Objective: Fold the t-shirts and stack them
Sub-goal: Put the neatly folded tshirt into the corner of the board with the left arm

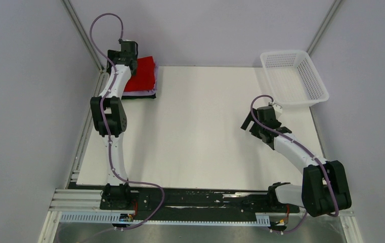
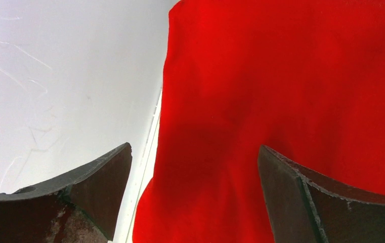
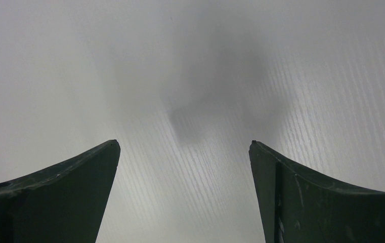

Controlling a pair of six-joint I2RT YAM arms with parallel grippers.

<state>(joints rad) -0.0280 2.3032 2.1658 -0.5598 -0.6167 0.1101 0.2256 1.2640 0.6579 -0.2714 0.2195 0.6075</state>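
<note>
Three t-shirts (image 1: 144,81) sat stacked, red tee (image 2: 281,101) topmost. Left pincer (image 2: 193,152) spread above it, right pincer (image 3: 184,144) spread. Stacking seemed done; lift clear next.

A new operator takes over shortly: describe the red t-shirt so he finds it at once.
Look at the white table's far left corner. A small folded stack lies there, with the red t-shirt as its top layer. It alone is bright red; only edges of lavender cloth and dark cloth show beneath it.
</note>
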